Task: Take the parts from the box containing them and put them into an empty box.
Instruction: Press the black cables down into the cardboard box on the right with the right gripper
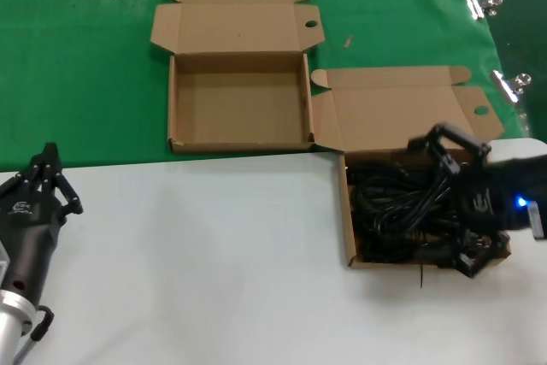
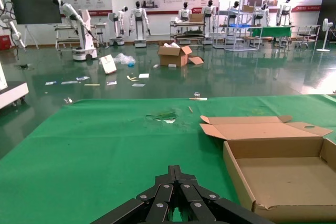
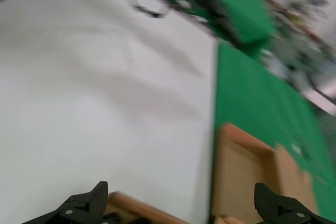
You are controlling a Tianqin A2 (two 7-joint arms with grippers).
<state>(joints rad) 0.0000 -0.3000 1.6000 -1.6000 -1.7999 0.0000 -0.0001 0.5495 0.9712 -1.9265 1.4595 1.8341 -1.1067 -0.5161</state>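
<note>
Right gripper [image 1: 450,203]: it is being held over the right side of the full box, low above the cables; its fingers [image 3: 90,199] are being kept spread wide, and nothing is being pinched between them.
Parts [image 1: 397,203]: the black cables are lying tangled together inside the full box, and all of them are being kept there.
Full box [image 1: 346,211]: it is standing open on the white table [image 1: 214,254], at the right, with its lid folded back onto the green cloth [image 1: 77,66].
Empty box [image 1: 239,100]: it is standing open on the green cloth, just beside the full box and further from the robot.
Left gripper [image 1: 49,179]: it is being parked at the near left edge of the table, well apart from both boxes; its fingers are being kept pressed together.
</note>
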